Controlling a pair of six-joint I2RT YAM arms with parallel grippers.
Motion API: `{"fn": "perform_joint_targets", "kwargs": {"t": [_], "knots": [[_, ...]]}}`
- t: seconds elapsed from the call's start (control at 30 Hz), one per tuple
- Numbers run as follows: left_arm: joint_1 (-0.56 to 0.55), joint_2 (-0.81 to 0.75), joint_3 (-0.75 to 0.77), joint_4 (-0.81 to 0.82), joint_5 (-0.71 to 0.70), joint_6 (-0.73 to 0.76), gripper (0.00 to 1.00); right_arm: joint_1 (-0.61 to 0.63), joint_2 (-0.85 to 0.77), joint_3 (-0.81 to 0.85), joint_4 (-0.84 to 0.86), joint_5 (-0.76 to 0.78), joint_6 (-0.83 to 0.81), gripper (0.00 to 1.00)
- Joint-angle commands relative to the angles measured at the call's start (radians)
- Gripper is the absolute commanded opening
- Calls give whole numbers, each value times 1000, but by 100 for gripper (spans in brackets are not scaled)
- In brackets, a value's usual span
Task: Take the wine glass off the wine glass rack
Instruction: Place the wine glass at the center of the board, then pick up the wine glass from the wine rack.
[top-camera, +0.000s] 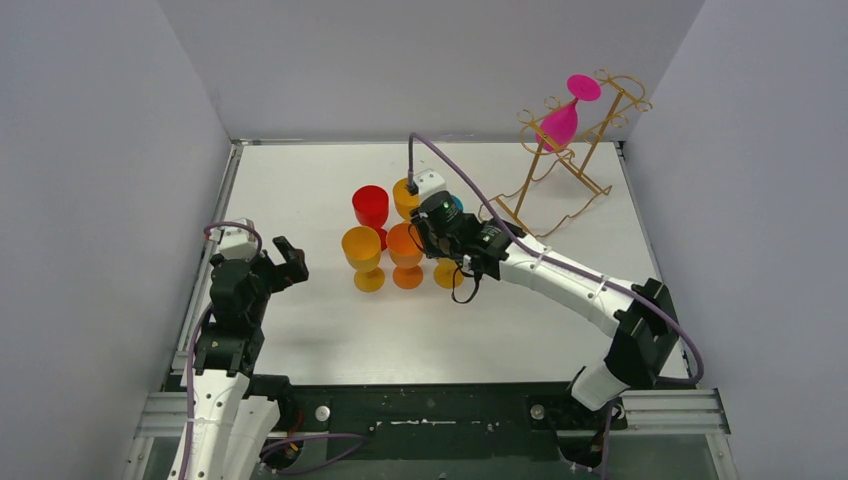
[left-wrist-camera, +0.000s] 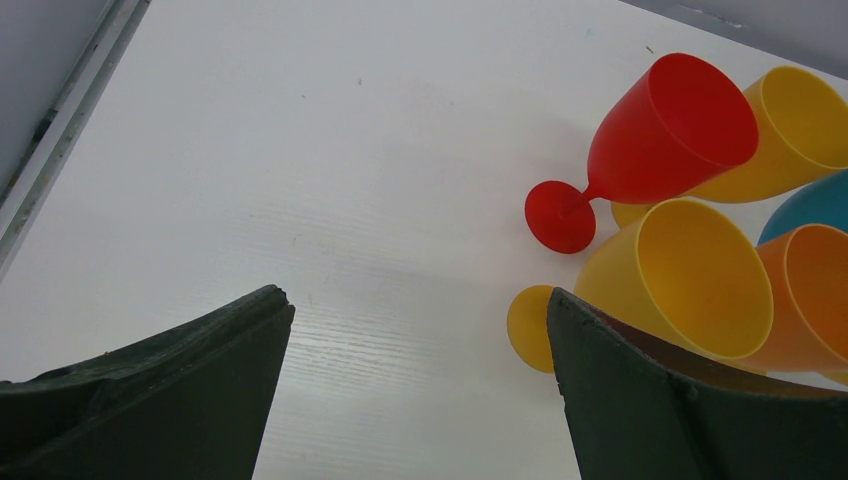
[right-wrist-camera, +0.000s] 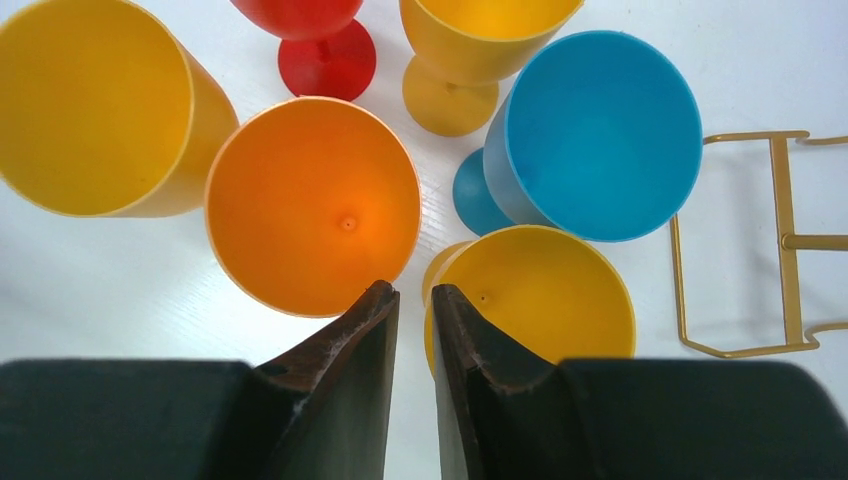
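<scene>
Table (top-camera: 300, 340): white board walled on three sides; it carries everything below.
Right arm (top-camera: 560, 275): reaches from its base at 5 o'clock toward the table centre, so its wrist hangs over the goblets and not over the rack.
Left arm (top-camera: 235, 330): folded near its base at 8 o'clock, apparently parked clear of the work.
Wine glass rack (right-wrist-camera: 786, 200): gold wire stand at 1 o'clock, in the far right corner; its slanted legs lift the top hooks so a glass can hang by its foot.
Goblet cluster (top-camera: 388, 245): plastic goblets in red, orange, blue and yellows stand upright at the centre, packed closely and right beside the rack, seemingly a drop-off spot.
Wine glass (top-camera: 561, 124): pink, on the rack, foot uppermost in a hook and bowl hanging below, tilted. By my reading the task is unfinished for this one.
Left gripper (left-wrist-camera: 418, 305): pincer spread wide, holding nothing, above bare table with the goblets at its 2 o'clock.
Right gripper (right-wrist-camera: 412, 295): pincer narrow, only a slim gap showing, nothing between the fingers; it sits above the rims of the orange goblet (right-wrist-camera: 312, 205) and a yellow goblet (right-wrist-camera: 540, 300).
Writing: no brand, label or lettering can be read anywhere.
</scene>
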Motion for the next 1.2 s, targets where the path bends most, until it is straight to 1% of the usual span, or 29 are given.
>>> {"fn": "perform_joint_targets", "kwargs": {"t": [0.0, 0.13, 0.27, 0.37, 0.4, 0.47, 0.5, 0.53, 0.57, 0.6, 0.63, 0.67, 0.73, 0.83, 0.87, 0.93, 1.0, 1.17], "knots": [[4, -5, 4, 58, 22, 8, 97, -1, -89, 67, -1, -27, 0, 22], [4, -5, 4, 58, 22, 9, 97, -2, -139, 102, 1, -61, -28, 24], [4, -7, 1, 65, 29, 9, 97, -5, -169, 183, 14, 53, -91, 26], [4, -9, 1, 65, 26, 10, 97, -8, -180, 232, 39, 59, -116, 28], [4, -9, 1, 65, 25, 9, 97, -8, -184, 241, 55, 60, -125, 29], [4, -8, 1, 63, 24, 9, 97, -14, -184, 263, 89, 124, -146, 43], [4, -7, 1, 63, 25, 9, 97, -25, -172, 294, 96, 179, -177, 46], [4, -6, 1, 62, 26, 10, 97, -61, -154, 360, 93, 215, -187, 47], [4, -6, 1, 62, 27, 11, 97, -97, -129, 397, 81, 207, -177, 47], [3, -7, 1, 63, 28, 10, 97, -158, -104, 453, 68, 159, -150, 48], [3, -7, 1, 63, 28, 11, 97, -245, -79, 504, 51, 114, -120, 50], [3, -6, 1, 63, 27, 11, 97, -299, -56, 566, 39, 90, -96, 52], [3, -6, 1, 63, 25, 11, 97, -392, -24, 614, 45, 56, -59, 56], [4, -3, -1, 66, 28, 11, 97, -540, 19, 646, 64, -34, 10, 57], [4, 0, -1, 67, 28, 11, 97, -585, 35, 657, 59, -81, 43, 58], [3, 2, -1, 66, 29, 11, 97, -667, 59, 665, 49, -127, 100, 58], [3, 3, -1, 70, 39, 9, 97, -716, 68, 656, 43, -142, 141, 59], [3, 5, -4, 78, 49, 10, 97, -830, 51, 535, 134, -194, 267, 60]]}}
